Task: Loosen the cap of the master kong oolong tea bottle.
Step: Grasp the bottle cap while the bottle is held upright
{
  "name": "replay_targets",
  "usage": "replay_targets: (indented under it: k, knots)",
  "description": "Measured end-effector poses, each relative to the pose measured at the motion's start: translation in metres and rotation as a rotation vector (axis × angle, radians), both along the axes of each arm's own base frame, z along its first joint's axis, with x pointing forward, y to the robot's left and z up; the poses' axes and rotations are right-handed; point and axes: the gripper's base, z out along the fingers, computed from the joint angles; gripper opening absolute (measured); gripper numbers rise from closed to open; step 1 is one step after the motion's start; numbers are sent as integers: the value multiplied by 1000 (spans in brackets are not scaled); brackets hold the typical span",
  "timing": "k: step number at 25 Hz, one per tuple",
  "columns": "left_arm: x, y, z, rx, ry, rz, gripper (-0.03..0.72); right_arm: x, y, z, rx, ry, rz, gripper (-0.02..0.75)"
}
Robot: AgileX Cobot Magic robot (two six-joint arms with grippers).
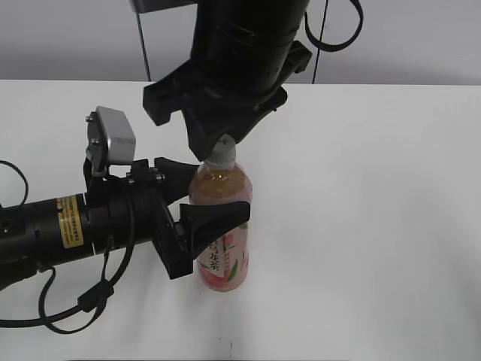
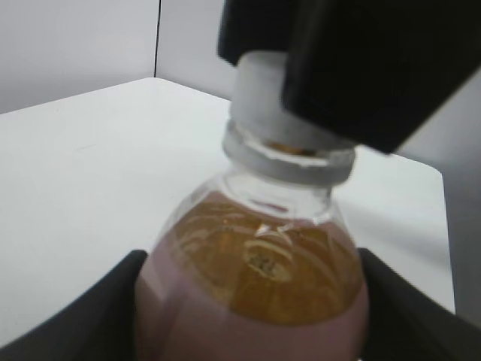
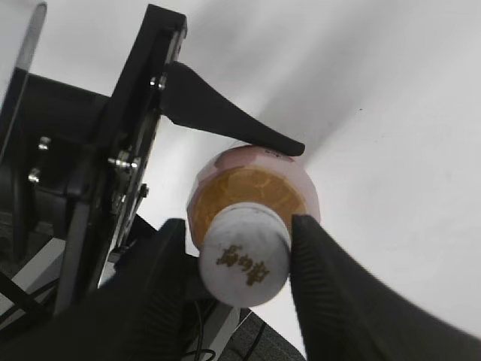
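So on the left side of the desk (image 1: pixel 391 226), the left gripper (image 1: pixel 201 201) comes in sideways and is clamped around the belly of the master kong oolong tea bottle (image 1: pixel 222 259), which stands upright near the middle. Above it the right gripper (image 1: pixel 218 147) comes straight down with its fingers on both sides of the cap (image 3: pixel 245 259), looks about to clamp on it. Feels like the twist step. Next move should be closing the fingers, then rotating the wrist while the left holds firm.
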Motion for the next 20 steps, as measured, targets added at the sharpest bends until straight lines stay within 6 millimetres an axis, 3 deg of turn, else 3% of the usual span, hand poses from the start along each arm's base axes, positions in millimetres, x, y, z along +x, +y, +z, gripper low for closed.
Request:
replay_targets:
  k: [4,20]
  knots:
    - [0,0,0,0,0,0,475,1,-1,0,-6,-3,-1,274]
    - [0,0,0,0,0,-1,473,0,-1,0,-22,-39,129,272]
